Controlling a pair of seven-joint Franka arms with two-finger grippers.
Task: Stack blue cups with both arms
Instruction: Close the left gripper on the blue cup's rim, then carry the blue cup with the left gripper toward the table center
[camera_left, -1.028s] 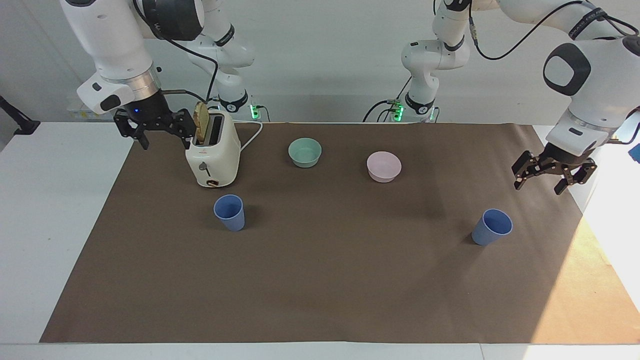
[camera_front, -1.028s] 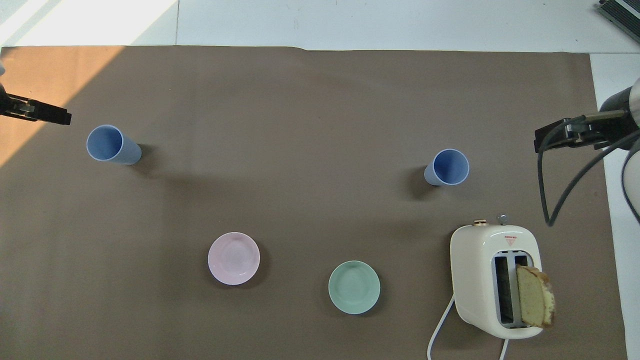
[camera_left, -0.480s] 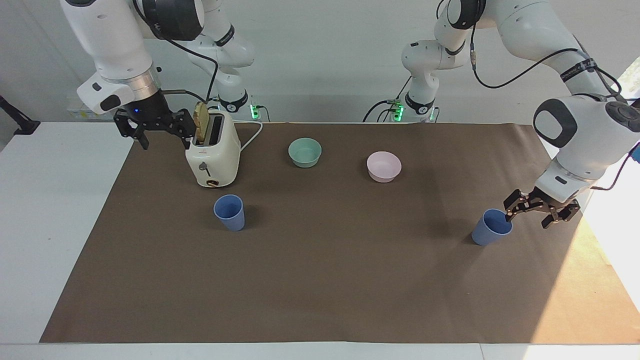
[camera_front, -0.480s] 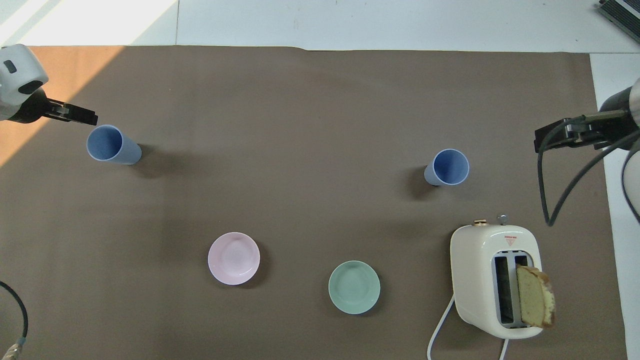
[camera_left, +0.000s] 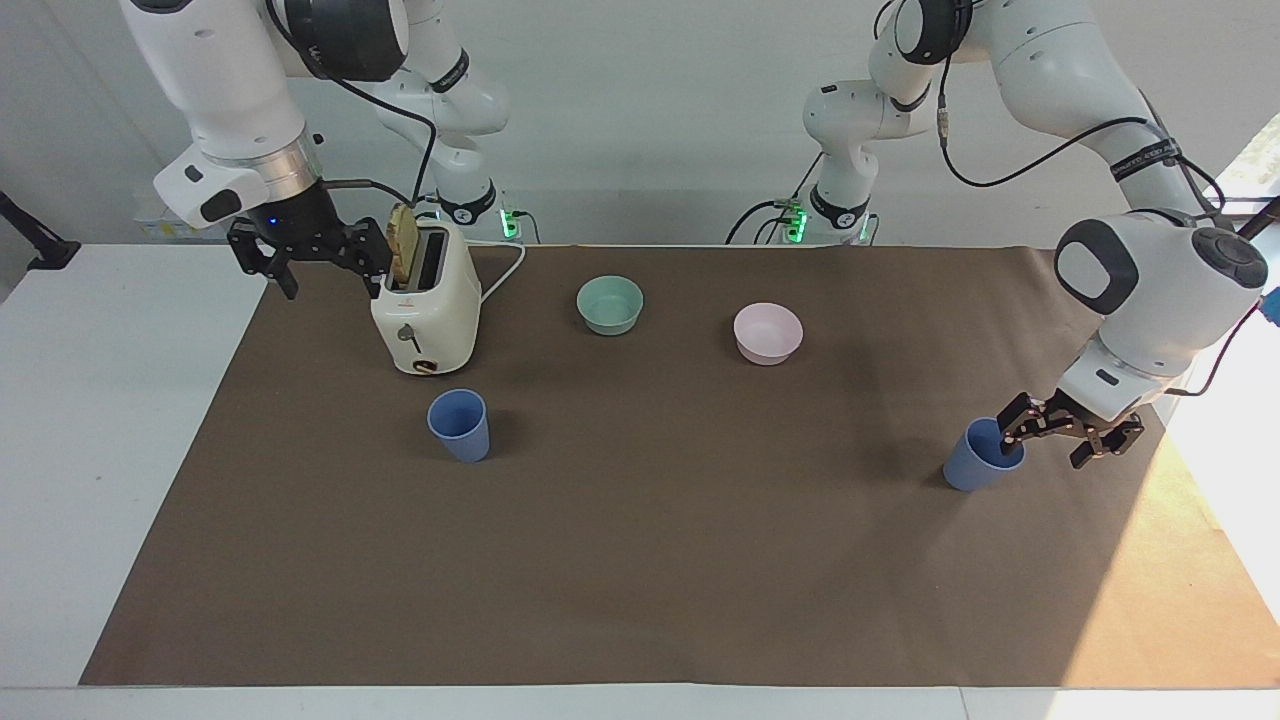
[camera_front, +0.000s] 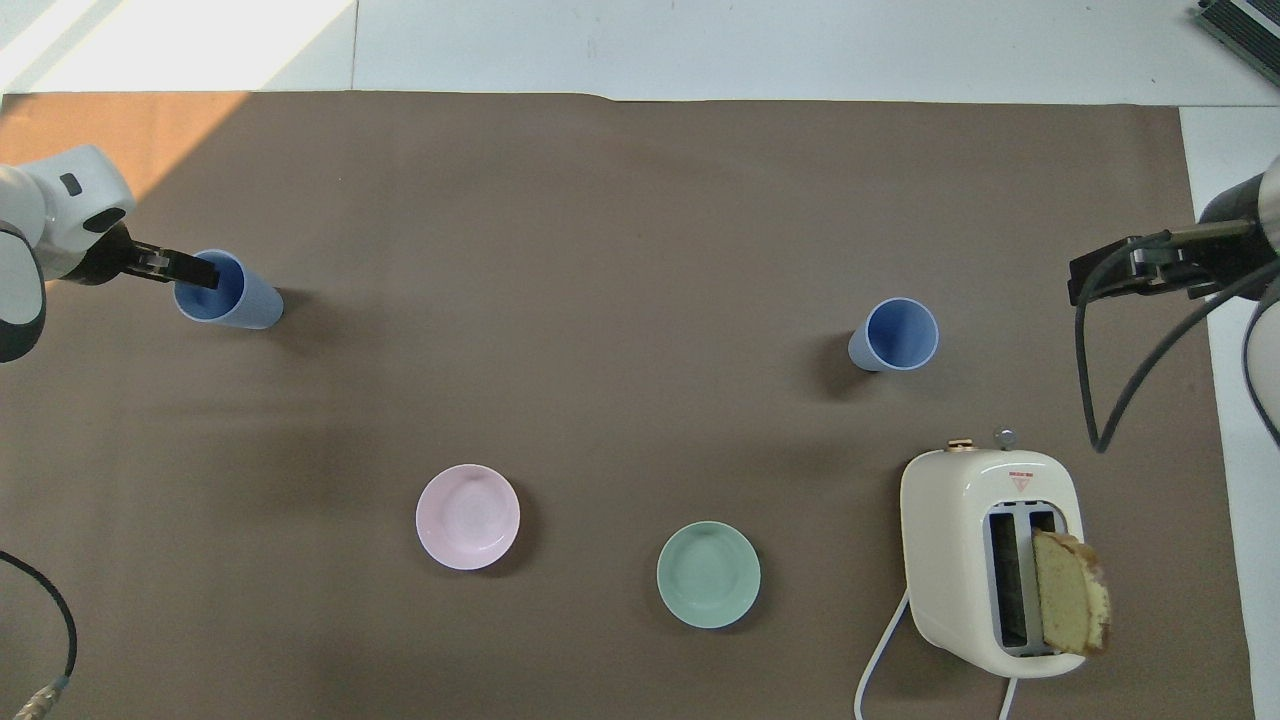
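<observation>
With our left gripper (camera_left: 1050, 447) spread wide astride the rim of the blue cup (camera_left: 980, 456) at the left arm's end of the tabletop, we judge closing comes next, while our right gripper (camera_left: 318, 262), also wide, waits beside the toaster (camera_left: 428, 310), the other blue cup (camera_left: 460, 425) standing untouched.

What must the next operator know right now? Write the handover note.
Left hand: open at the rim of the matte blue tumbler at the left arm's end, one finger inside it, no grip yet.
Right hand: open, waiting in the air beside the cream toaster.
Second blue tumbler: upright, farther from the robots than the toaster, untouched.
Done: nothing stacked.
Left: grasp, lift, nest the tumblers.
</observation>
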